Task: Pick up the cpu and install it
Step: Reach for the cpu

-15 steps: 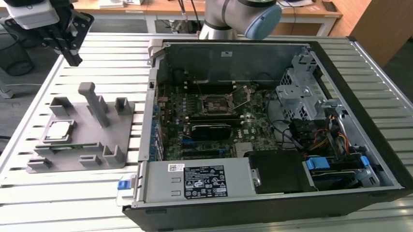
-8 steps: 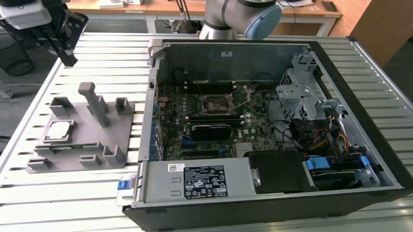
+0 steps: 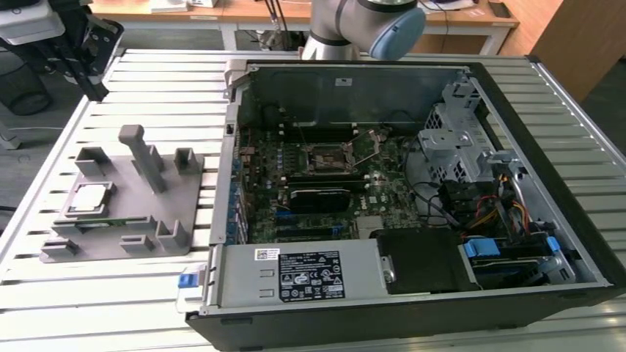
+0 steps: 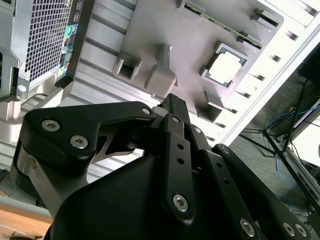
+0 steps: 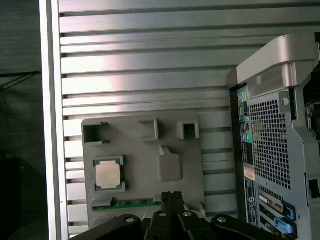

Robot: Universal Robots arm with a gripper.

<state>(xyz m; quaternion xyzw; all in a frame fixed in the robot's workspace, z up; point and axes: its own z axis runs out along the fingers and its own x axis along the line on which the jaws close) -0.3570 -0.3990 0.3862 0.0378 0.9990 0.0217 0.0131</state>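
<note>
One arm (image 3: 377, 26) on the job, so no choice of side. Jaws clenched on nothing, tips pressed together in both wrist views. In the exterior view they hang high over the grey plastic holder, at that view's left.

The cpu (image 5: 109, 175) is not picked yet. It sits flat, metal top up, in a square recess of the grey plastic holder (image 5: 145, 145). It lies below the jaws and well apart from them, off to one side of the tip line rather than straight under. Square chip, so no long axis to line up with, only its edges against the recess walls.

On the holder just beside the cpu stands a blunt upright post (image 5: 170, 167), closer to the tip line than the chip is. A green memory stick (image 5: 132, 203) lies along the holder edge nearest the jaws. Small open-box blocks (image 5: 188, 130) line the opposite edge, apart from the chip. My read: the post is the one thing that could foul a descent.

Farther off, at the exterior view's right of the holder, lies an open computer case (image 3: 411, 326). Its side wall stands between the holder and the motherboard (image 3: 391, 176). The CPU socket (image 3: 328, 158) looks unfilled, though I can't be sure. A black heatsink block (image 3: 323, 199) lies just beside it.
</note>
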